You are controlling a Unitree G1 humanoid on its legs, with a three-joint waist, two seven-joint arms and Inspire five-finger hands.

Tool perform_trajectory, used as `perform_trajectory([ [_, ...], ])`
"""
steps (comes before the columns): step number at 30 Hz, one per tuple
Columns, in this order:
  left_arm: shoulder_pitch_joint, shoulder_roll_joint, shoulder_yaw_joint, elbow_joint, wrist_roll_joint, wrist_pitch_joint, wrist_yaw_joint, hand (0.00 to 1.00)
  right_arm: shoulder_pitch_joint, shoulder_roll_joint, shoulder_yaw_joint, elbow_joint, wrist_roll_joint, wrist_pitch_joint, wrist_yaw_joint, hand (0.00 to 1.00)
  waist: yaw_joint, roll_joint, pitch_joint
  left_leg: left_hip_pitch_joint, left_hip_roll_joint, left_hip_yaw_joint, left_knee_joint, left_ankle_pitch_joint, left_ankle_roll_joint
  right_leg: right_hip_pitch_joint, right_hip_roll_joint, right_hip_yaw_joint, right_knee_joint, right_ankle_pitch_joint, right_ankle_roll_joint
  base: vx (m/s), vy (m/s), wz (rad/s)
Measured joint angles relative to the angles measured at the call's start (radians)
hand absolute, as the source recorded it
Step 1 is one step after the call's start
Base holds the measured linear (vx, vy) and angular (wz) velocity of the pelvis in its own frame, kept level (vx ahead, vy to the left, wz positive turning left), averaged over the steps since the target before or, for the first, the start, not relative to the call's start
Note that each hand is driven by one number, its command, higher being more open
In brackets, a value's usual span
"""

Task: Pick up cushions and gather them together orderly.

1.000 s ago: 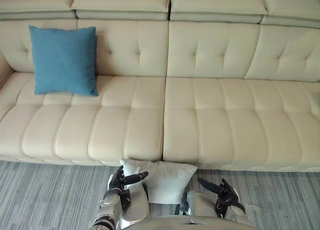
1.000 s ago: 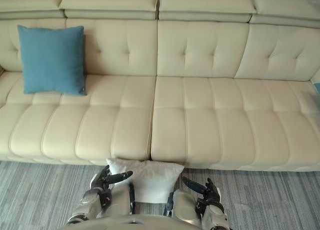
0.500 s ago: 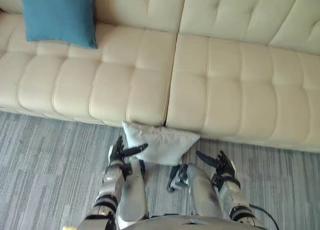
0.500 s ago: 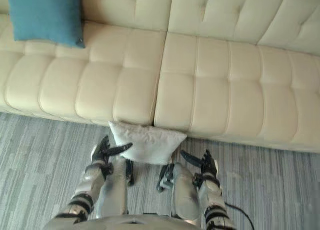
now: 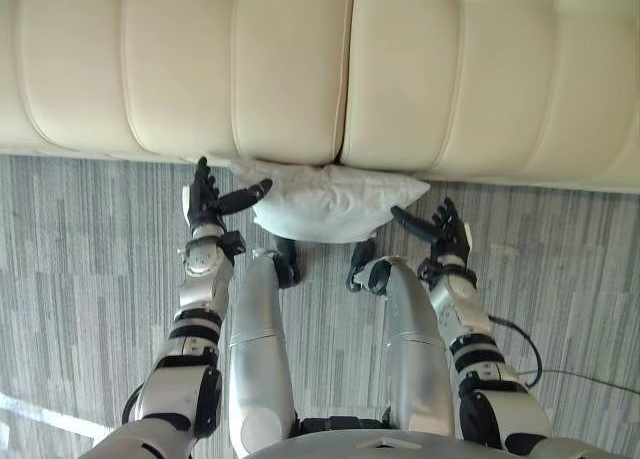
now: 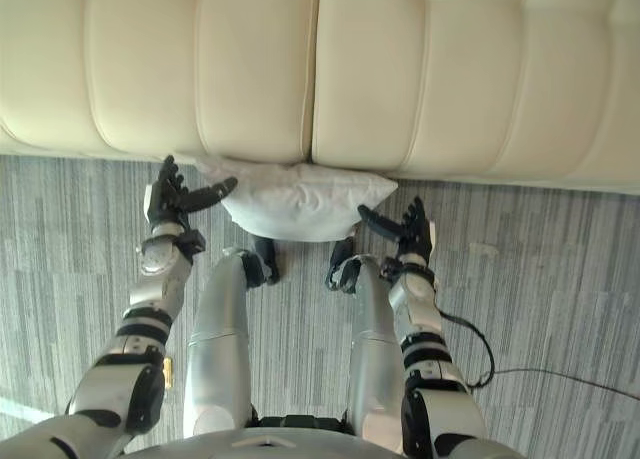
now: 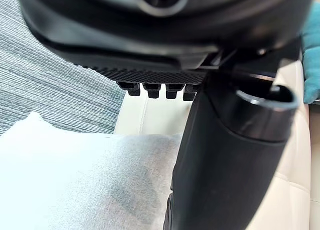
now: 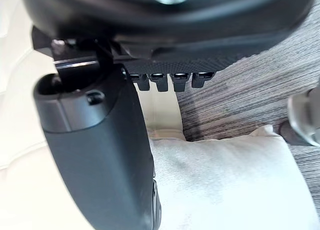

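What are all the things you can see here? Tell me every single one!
White cushion: one, white, on the floor against the sofa's front.
Blue cushion: one, blue, its edge on the sofa.
Sofa: one, cream, behind the white cushion.
Floor: one, grey striped carpet, in front of the sofa.
Left hand: one, dark, open, at the white cushion's left end.
Right hand: one, dark, open, at its right end.
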Motion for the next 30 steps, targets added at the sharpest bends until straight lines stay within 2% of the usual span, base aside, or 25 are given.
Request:
perform_trajectory([
  [3,-0.007,0.001,-0.011,-0.015,0.007,-0.018,0.002,1.00,-0.033,-0.015,0.034,-0.023,0.000,-0.004,-0.010,1.00,-0.002,0.000,0.001,-0.052,-0.010,-0.015,0.025,0.010,-0.012,-0.055,-0.014,-0.001,0.052,-0.019,-0.005,-0.11,-0.084,0.23],
  [4,-0.019,0.003,-0.011,-0.024,0.010,-0.017,0.004,0.00,-0.045,-0.008,0.037,-0.034,0.000,-0.009,-0.021,0.00,-0.003,0.000,0.001,-0.081,-0.011,-0.023,0.029,0.015,-0.015,-0.081,-0.015,-0.004,0.062,-0.023,-0.004,-0.16,-0.082,0.20],
  [6,-0.058,0.000,-0.011,-0.028,0.011,-0.017,0.019,0.00,-0.070,0.007,0.037,-0.039,0.000,-0.033,-0.035,0.00,-0.009,0.000,0.002,-0.138,-0.013,-0.038,0.036,0.026,-0.026,-0.130,-0.020,-0.016,0.080,-0.025,-0.005,-0.12,-0.048,0.22],
  [9,-0.082,-0.014,-0.016,-0.028,0.010,-0.013,0.026,0.00,-0.099,0.019,0.045,-0.039,0.000,-0.024,-0.043,0.00,-0.014,-0.001,0.003,-0.181,-0.009,-0.039,0.041,0.034,-0.034,-0.178,-0.022,-0.018,0.098,-0.025,-0.006,-0.09,-0.041,0.09],
  [10,-0.083,-0.017,-0.055,-0.029,0.011,-0.005,0.031,0.00,-0.109,0.022,0.073,-0.039,0.001,-0.016,-0.049,0.00,-0.016,-0.002,0.004,-0.196,-0.009,-0.040,0.040,0.053,-0.036,-0.195,-0.025,-0.019,0.108,-0.025,-0.006,-0.05,-0.048,0.06],
  [12,-0.084,-0.032,-0.093,-0.037,0.017,-0.003,0.042,0.00,-0.121,0.034,0.106,-0.039,0.001,-0.010,-0.051,0.00,-0.017,-0.002,0.004,-0.205,-0.008,-0.044,0.038,0.059,-0.040,-0.203,-0.025,-0.024,0.109,-0.026,-0.007,-0.01,-0.039,0.05],
  [14,-0.084,-0.061,-0.093,-0.050,0.021,0.006,0.077,0.00,-0.124,0.053,0.117,-0.039,0.001,-0.006,-0.064,0.00,-0.019,-0.002,0.004,-0.206,-0.009,-0.049,0.036,0.065,-0.046,-0.203,-0.025,-0.029,0.109,-0.026,-0.008,0.01,-0.018,0.04],
  [17,-0.073,-0.058,-0.093,-0.050,0.020,0.007,0.104,0.00,-0.103,0.044,0.126,-0.043,0.001,-0.003,-0.070,0.00,-0.020,-0.002,0.004,-0.201,-0.014,-0.055,0.026,0.074,-0.043,-0.194,-0.027,-0.034,0.105,-0.023,-0.014,0.03,-0.005,0.09],
  [20,-0.054,-0.055,-0.112,-0.050,0.021,0.015,0.105,0.00,-0.061,0.028,0.157,-0.048,-0.001,-0.001,-0.071,0.00,-0.022,-0.002,0.004,-0.165,-0.020,-0.057,0.006,0.077,-0.046,-0.155,-0.025,-0.037,0.085,-0.023,-0.014,0.02,0.010,0.06],
  [23,0.001,-0.057,-0.164,-0.081,0.022,0.016,0.105,0.00,0.013,0.028,0.189,-0.093,-0.002,-0.002,-0.071,0.00,-0.031,-0.003,0.003,-0.084,-0.028,-0.050,-0.052,0.085,-0.048,-0.077,-0.021,-0.039,0.030,-0.018,-0.013,0.01,0.023,0.02],
  [26,0.052,-0.059,-0.177,-0.133,0.022,0.016,0.104,0.00,0.081,0.024,0.190,-0.164,-0.003,-0.003,-0.071,0.00,-0.042,-0.004,0.001,0.005,-0.032,-0.038,-0.115,0.098,-0.053,0.004,-0.013,-0.038,-0.030,-0.003,-0.012,0.03,0.035,-0.03],
  [30,0.131,-0.069,-0.225,-0.210,0.020,0.012,0.100,0.00,0.205,0.022,0.202,-0.263,-0.006,-0.004,-0.070,0.00,-0.040,-0.005,-0.001,0.174,-0.034,-0.021,-0.224,0.119,-0.064,0.161,0.009,-0.040,-0.137,0.022,-0.014,0.06,0.013,-0.08],
])
